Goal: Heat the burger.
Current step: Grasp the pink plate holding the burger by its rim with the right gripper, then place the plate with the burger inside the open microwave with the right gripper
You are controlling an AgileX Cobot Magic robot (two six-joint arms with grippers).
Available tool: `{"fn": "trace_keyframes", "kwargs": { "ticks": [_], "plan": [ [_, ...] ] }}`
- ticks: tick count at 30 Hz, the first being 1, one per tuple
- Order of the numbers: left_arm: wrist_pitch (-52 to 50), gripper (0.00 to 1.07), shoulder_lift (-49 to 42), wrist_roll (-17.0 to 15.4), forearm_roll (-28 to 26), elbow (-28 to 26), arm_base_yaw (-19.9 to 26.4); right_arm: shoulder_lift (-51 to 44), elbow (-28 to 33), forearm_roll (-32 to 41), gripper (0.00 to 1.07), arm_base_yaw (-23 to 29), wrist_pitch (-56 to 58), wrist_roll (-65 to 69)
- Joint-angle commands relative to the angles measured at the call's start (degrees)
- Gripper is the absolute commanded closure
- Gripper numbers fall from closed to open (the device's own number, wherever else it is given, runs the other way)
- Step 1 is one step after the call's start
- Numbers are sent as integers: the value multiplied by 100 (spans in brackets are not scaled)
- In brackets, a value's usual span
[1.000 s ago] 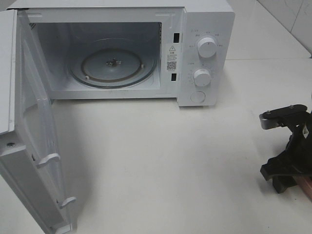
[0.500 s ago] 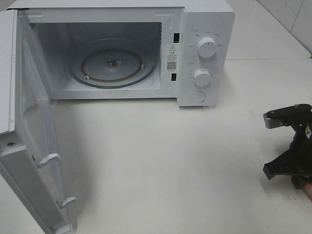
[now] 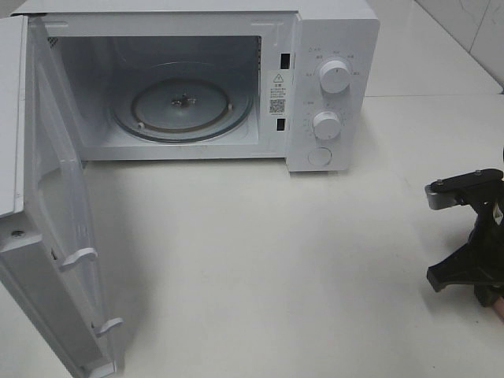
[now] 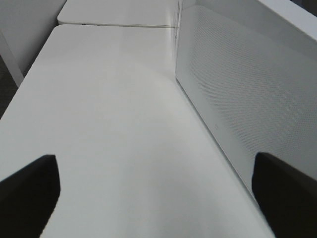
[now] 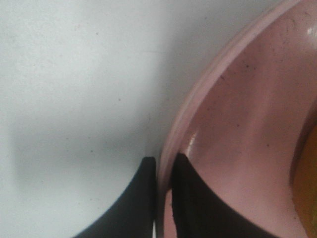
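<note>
As the barely visible burger (image 5: 308,193) probably squashes easily, the right end effector (image 5: 163,166) pinches the stiff plate rim (image 5: 202,94).

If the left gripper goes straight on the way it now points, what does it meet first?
Most likely the white table, since the left gripper, open, seems tilted down toward it. The microwave door runs alongside, off that line. Depth is unclear.

The microwave (image 3: 331,47) has a smooth white casing with a slight sheen, and its turntable (image 3: 185,106) is clear glass. The door (image 4: 233,94) shows a fine dotted mesh. The table (image 3: 276,260) is plain, matt white. The pink plate (image 5: 247,114) is glossy, flecked with dark specks; the right gripper's fingers (image 5: 133,208) look matt black.
</note>
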Motion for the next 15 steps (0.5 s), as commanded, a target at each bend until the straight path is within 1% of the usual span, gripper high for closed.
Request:
{"fn": "trace_keyframes", "kwargs": {
  "ticks": [1,2,5,7,15],
  "plan": [
    [-52,9,-103,6,-11,23,-17,29,-11,-132,107,166,246,241],
    [-52,9,-103,6,-11,23,-17,-6,-11,-298,107,206,281,458],
    [-52,9,-103,6,-11,23,-17,-29,-11,-378,107,206,298,567],
    [-52,9,-103,6,-11,23,-17,-155,-57,-699,107,315,498,928],
    [-52,9,-103,6,-11,23,-17,-544,-63,-1146,107,367,1003,1329]
  ]
}}
